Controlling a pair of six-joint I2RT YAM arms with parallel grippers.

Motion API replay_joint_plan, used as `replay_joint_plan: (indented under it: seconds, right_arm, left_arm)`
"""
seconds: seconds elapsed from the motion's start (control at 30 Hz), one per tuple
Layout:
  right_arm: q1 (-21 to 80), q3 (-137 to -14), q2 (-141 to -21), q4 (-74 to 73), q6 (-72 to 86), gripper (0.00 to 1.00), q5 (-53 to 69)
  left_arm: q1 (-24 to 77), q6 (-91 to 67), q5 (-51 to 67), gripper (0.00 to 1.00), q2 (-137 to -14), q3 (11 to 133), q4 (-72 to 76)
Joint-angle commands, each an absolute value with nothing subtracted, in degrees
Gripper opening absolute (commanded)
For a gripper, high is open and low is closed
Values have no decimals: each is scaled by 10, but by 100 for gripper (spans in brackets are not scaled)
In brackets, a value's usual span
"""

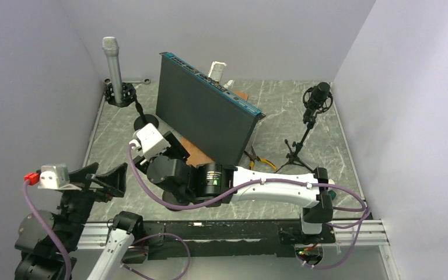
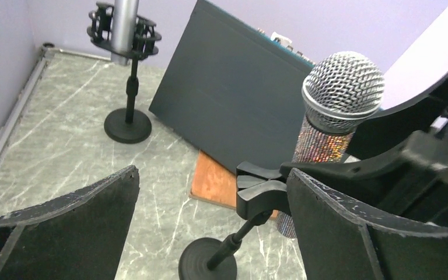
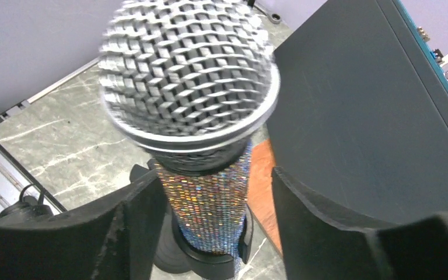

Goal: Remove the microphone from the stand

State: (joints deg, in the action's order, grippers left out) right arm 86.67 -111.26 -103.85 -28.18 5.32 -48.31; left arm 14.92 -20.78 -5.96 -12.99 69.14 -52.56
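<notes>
Lavender walls box in a grey marbled bench (image 1: 339, 153). From above it carries a dark rack unit (image 1: 204, 114) propped on edge, a brown board (image 1: 197, 153) under its lower end, and yellow-handled pliers (image 1: 261, 161). A silver microphone (image 1: 112, 58) sits in a shock-mount stand (image 1: 129, 102) at the back left, and a black condenser microphone (image 1: 317, 97) on a tripod stand (image 1: 296, 153) at the right. The right arm (image 1: 280, 189) reaches across to the left, and its wrist hides the task's microphone from this view. The left gripper (image 1: 112, 182) hangs near the front left, spread and empty. From the left wrist, the glitter-bodied microphone (image 2: 341, 87) stands nearly upright in the clip (image 2: 261, 191) of a round-based desk stand (image 2: 207, 263), just in front of the board. The right gripper (image 2: 332, 140) comes in from the right with a finger on each side of the handle above the clip, placed, I judge, to draw the microphone up and out. The left gripper's own fingers (image 2: 64, 227) stand wide apart with nothing between them, perhaps ready to steady the stand. From the right wrist, the mesh head (image 3: 189, 76) looms at the top of the frame. One finger (image 3: 134, 227) lies close against the handle, but a sliver of board shows beside the other, so this gripper straddles the handle without yet clamping it. Counted: three microphones, three stands, two grippers, one rack unit, one board, one pair of pliers.
</notes>
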Motion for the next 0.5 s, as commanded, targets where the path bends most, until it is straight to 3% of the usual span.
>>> replay_joint_plan:
  seconds: [0.0,0.1,0.23,0.47]
  right_arm:
    - [863,-1107,-1025,-255,36,60,-510]
    - [845,-1093,-1016,-253,28,42,-478]
    - [833,-1017,-968,-183,-55,31,-400]
    - [727,-911,-874,-157,-96,7,-68]
  left_arm:
    - [148,-228,-59,99,-124,642,-530]
    - [148,-238,-24,99,-125,608,-520]
    - [148,-238,31,99,-123,566,-485]
    - [148,-205,190,99,-132,512,-394]
